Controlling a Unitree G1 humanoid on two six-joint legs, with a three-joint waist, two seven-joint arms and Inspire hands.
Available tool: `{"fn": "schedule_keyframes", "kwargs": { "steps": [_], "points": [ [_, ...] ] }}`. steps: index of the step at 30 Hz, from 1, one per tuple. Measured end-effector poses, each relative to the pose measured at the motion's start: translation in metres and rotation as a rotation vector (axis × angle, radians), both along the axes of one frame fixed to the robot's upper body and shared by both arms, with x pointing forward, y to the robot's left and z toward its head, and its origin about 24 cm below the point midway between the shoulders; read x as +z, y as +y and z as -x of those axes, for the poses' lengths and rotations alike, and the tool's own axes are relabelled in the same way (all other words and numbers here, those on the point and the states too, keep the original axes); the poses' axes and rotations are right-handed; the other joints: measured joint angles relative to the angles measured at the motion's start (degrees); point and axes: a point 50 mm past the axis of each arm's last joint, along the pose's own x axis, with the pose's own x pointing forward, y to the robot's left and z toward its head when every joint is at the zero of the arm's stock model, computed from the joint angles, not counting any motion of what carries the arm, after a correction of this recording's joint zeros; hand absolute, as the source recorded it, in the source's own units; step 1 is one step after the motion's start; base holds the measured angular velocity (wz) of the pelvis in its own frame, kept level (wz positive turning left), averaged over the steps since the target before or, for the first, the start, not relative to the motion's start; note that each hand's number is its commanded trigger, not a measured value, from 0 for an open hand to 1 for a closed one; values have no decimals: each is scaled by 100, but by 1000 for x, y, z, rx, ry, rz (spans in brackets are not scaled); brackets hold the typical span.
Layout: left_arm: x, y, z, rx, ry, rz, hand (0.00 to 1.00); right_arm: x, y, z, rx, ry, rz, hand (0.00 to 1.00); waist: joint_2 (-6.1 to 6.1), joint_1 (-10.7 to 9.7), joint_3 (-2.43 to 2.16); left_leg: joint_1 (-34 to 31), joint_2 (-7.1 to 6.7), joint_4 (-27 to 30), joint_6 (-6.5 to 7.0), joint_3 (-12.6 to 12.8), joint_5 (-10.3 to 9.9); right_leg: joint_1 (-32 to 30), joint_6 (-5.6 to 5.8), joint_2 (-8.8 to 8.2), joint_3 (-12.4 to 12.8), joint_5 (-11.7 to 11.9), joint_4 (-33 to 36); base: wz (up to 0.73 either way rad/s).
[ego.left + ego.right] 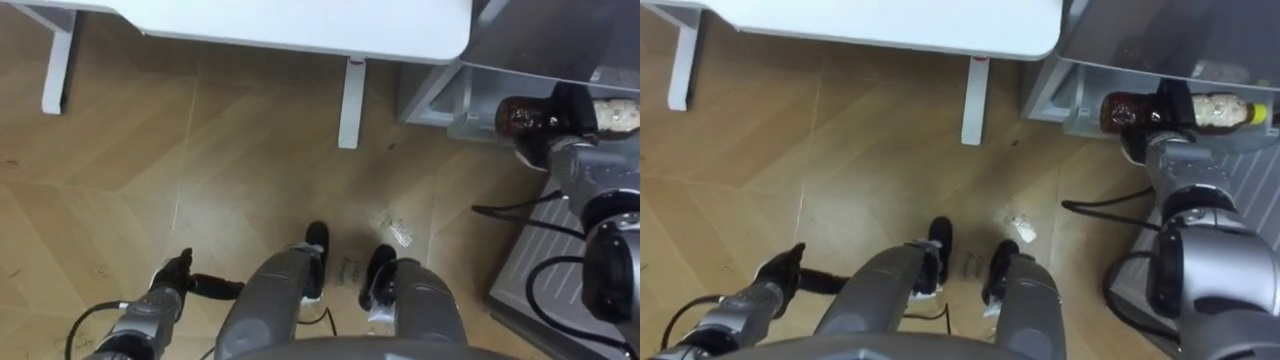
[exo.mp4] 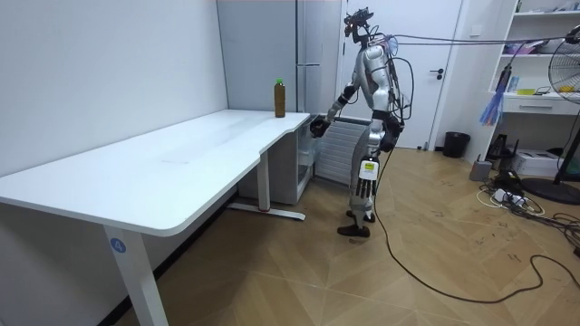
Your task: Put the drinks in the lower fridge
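We list, in the room view:
- white desk (image 2: 181, 167), 9 o'clock
- herringbone wood floor (image 2: 426, 263), 5 o'clock
- white door (image 2: 433, 54), 2 o'clock
- black waste bin (image 2: 456, 144), 3 o'clock
- standing fan (image 2: 564, 77), far 3 o'clock edge

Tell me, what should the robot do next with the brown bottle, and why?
Probably ease the brown bottle deeper into the fridge: the right robot hand grips it at the open front, beside its pale label.
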Motion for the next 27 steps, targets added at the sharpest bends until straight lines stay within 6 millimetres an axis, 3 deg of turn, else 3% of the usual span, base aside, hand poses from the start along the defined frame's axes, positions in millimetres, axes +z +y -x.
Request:
{"fn": "schedule_keyframes", "kwargs": {
  "steps": [16, 17, 18, 22, 27],
  "points": [
    [-1, 6, 11, 9, 25, -13, 0, 16, -20, -3, -30, -25, 48, 100, 64, 109, -29, -373, -8, 307, -19, 15, -28, -395, -82, -98, -25, -92, 432, 0],
    [-1, 6, 11, 10, 25, -11, 0, 16, -20, -3, -34, -24, 49, 66, 79, 127, -35, -364, -4, 299, -24, 18, -29, -394, -86, -97, -24, -93, 436, 0],
    [-1, 6, 12, 11, 26, -11, 0, 16, -20, -3, -37, -24, 50, 0, 87, 130, -40, -360, -3, 298, -25, 19, -28, -392, -87, -96, -24, -94, 438, 0],
    [-2, 6, 12, 8, 29, -11, 0, 17, -23, -2, -63, -29, 59, 0, 131, 159, -60, -351, 0, 276, -34, 56, -20, -415, -104, -108, -4, -104, 459, -2],
    [-2, 4, 13, 7, 32, -7, 0, 17, -25, -2, -81, -30, 52, 0, 150, 175, -52, -350, -11, 234, -38, 121, -14, -479, -133, -141, 39, -128, 518, -2]
  ]
}}
